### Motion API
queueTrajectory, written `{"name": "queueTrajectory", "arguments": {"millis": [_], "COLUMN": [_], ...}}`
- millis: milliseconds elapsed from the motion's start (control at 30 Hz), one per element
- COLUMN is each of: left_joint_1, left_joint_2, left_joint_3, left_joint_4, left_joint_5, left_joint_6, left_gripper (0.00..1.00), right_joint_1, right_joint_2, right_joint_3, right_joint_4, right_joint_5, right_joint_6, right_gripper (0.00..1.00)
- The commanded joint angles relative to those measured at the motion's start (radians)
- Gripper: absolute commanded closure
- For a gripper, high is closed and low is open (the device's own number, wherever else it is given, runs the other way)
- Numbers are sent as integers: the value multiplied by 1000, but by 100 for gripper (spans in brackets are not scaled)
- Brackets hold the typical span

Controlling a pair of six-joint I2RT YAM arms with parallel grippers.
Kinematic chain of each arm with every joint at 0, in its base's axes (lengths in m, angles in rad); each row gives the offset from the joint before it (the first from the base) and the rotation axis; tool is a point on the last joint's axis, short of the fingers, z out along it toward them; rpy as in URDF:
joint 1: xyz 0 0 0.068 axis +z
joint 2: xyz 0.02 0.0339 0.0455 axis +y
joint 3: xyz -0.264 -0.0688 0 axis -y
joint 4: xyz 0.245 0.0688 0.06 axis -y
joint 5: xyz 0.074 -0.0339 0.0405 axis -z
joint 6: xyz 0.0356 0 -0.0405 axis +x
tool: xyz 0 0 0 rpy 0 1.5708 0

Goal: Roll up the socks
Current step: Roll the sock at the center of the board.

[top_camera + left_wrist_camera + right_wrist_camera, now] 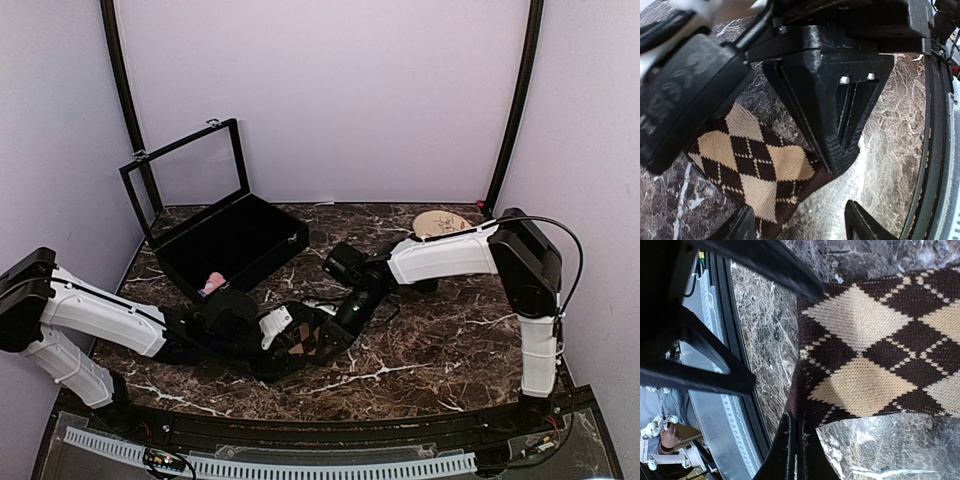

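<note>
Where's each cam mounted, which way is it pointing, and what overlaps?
Top external: fixed above and behind the bases, looking down at the marble table; left arm and right arm both show.
Left wrist: on the left arm, looking down past its open left pincer at the argyle sock.
Right wrist: on the right arm, looking along the right pincer, shut on the sock's edge.
Shared: all three see the sock on the marble.
</note>
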Motion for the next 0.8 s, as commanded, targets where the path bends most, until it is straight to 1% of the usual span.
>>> {"name": "queueTrajectory", "arguments": {"millis": [0, 233, 367, 500, 533, 767], "left_joint_1": [-18, -20, -20, -20, -19, -20], "left_joint_2": [36, 66, 87, 93, 94, 87], "left_joint_3": [44, 55, 60, 55, 56, 48], "left_joint_4": [-23, -3, 2, 24, 23, 34], "left_joint_5": [-81, -104, -103, -99, -98, -61], "left_joint_6": [62, 90, 99, 101, 102, 103], "left_gripper": [37, 48, 52, 63, 64, 67], "right_joint_1": [-13, -25, -28, -31, -32, -37], "right_joint_2": [10, 16, 25, 32, 33, 42], "right_joint_3": [28, 46, 60, 65, 66, 71], "right_joint_4": [-24, -66, -86, -93, -95, -101], "right_joint_5": [-37, -54, -57, -60, -62, -60], "right_joint_6": [-29, -56, -70, -73, -74, -75], "right_gripper": [100, 100, 100, 100, 100, 100]}}
